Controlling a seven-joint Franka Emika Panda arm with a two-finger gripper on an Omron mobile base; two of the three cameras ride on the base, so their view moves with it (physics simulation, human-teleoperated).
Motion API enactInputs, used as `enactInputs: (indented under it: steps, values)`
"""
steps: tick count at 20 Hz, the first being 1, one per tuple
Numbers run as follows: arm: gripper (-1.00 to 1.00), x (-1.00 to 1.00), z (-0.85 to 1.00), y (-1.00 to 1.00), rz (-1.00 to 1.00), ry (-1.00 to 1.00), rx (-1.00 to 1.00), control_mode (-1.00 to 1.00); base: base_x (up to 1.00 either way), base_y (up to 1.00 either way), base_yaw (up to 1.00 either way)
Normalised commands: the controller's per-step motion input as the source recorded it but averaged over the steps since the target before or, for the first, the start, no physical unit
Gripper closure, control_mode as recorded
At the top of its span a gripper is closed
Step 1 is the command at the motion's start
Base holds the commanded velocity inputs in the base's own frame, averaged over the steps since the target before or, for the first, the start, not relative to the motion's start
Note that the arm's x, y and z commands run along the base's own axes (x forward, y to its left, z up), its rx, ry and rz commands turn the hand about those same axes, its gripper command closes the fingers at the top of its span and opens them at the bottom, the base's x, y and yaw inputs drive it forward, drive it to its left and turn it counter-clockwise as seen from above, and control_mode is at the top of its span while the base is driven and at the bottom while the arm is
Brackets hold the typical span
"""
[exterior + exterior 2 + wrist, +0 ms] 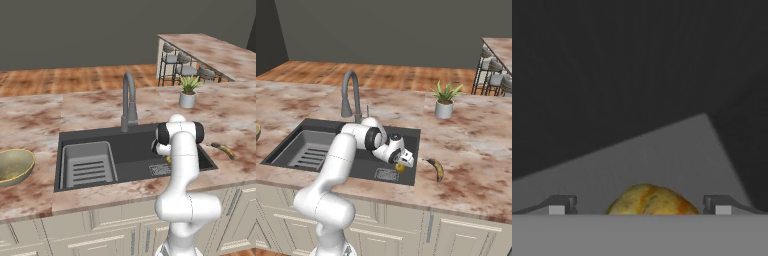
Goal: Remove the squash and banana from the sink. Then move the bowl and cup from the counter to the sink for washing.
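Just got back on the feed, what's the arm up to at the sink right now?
The arm is reaching down into the sink, with its open pincer straddling the squash on the basin floor, not yet closed on it. The banana is already out, lying on the counter right of the sink. The bowl sits on the counter to the left.

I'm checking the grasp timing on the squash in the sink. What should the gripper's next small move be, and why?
Probably close on the squash. In the hand view the open gripper has a fingertip either side of it, down in the sink. The banana already lies on the counter, so the squash is what's left to lift out.
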Motion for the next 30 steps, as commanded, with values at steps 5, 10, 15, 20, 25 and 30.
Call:
enactInputs:
  steps: [5,10,15,20,25,30]
  values:
    - [-1.0,-0.04,0.0,-0.04,-0.04,0.0,0.0,-1.0,0.0,0.0,0.0]
    - [-1.0,-0.08,0.0,-0.09,-0.06,0.0,0.0,-1.0,0.0,0.0,0.0]
    - [-1.0,-0.11,0.0,-0.05,-0.04,0.0,0.0,-1.0,0.0,0.0,0.0]
    - [-1.0,-0.1,0.0,-0.04,-0.04,0.0,0.0,-1.0,0.0,0.0,0.0]
    - [-1.0,-0.1,0.01,-0.02,-0.02,0.0,0.0,-1.0,0.0,0.0,0.0]
    - [-1.0,-0.1,0.02,0.0,0.0,0.0,0.0,-1.0,0.0,0.0,0.0]
